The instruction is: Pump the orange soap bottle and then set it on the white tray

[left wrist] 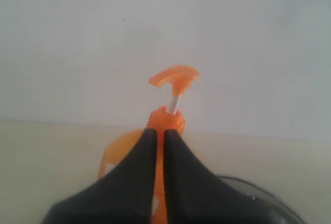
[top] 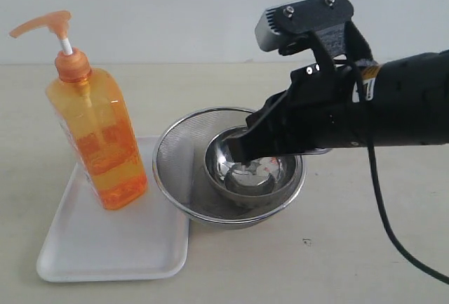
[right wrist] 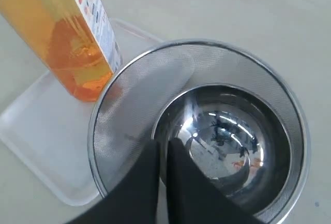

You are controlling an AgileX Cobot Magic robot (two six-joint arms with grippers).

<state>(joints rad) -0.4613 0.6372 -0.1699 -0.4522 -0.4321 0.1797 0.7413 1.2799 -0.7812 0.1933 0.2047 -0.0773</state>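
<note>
Locate the white tray (top: 105,255) at the front left of the counter (top: 351,262), lying flat. Find the orange soap bottle (top: 98,142) standing upright on the rear part of that tray, pump head raised, white stem exposed, no claw on it. Just beside the tray, note the steel mesh bowl (top: 175,156) with a smaller polished steel bowl (top: 256,177) nested inside.

Treat placement as already met, judging from how things lie. Do not assume the pump stroke; cannot be read from these views. If outstanding, carry the right claw (top: 238,151) left above the pump head and press straight down, guarding against tipping the bottle. If complete, simply back away.

Left claw (left wrist: 160,133): clenched and empty, pointing toward the bottle's pump collar. Absent from the exterior view, so cannot tell how near the bottle.

Right arm (top: 393,100): enters from the right edge, forearm near level, wrist pitched down and leftward. Right claw: clenched, holding nothing, tips at the polished steel bowl. Cannot tell whether touching its wall.
</note>
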